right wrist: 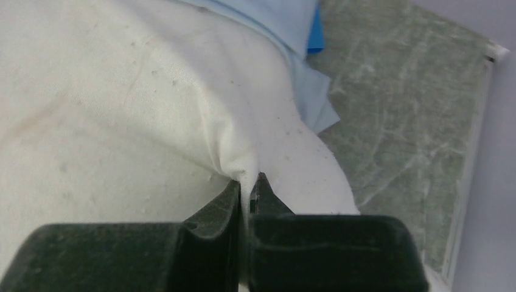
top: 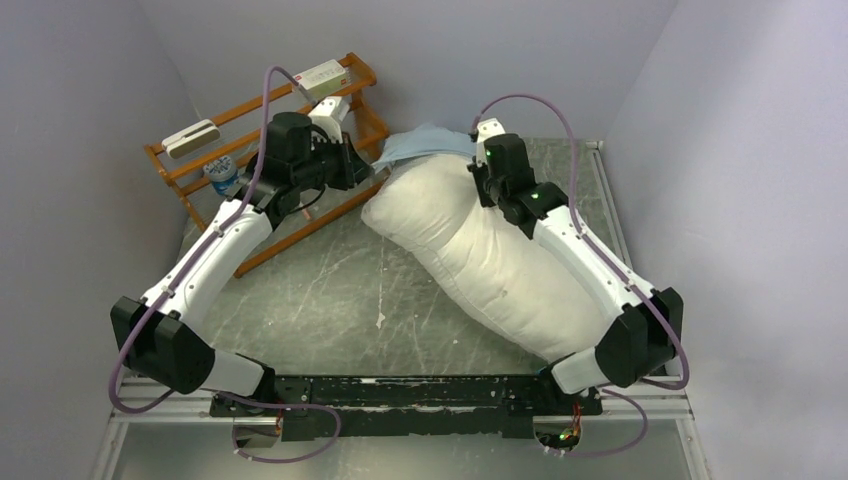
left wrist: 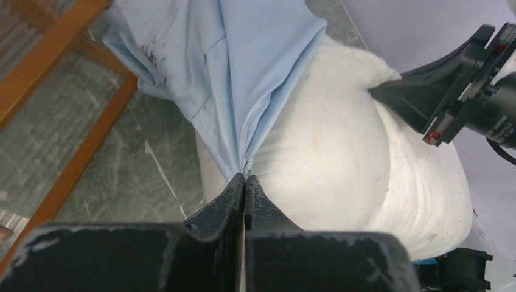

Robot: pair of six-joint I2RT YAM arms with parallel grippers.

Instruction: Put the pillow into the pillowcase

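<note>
- While the pillow (top: 480, 260) lies diagonally on the counter (top: 330, 300), the left gripper (left wrist: 244, 180) pinches an edge of the pillowcase (left wrist: 243, 67) at the pillow's far end, apparently to hold the mouth there.
- The right gripper (right wrist: 246, 185) pinches pillow fabric near that end, likely to feed it in.

One pillow (top: 480, 260), one pillowcase (top: 425, 143), one wooden rack (top: 285, 243) and one table (top: 330, 290) are shown; two grippers are counted, left gripper (left wrist: 244, 179) and right gripper (right wrist: 246, 185).

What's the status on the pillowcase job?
Left fingers shut on pillowcase. Right fingers shut on pillow. Pillow mostly uncovered. Wooden rack close by left arm.
</note>
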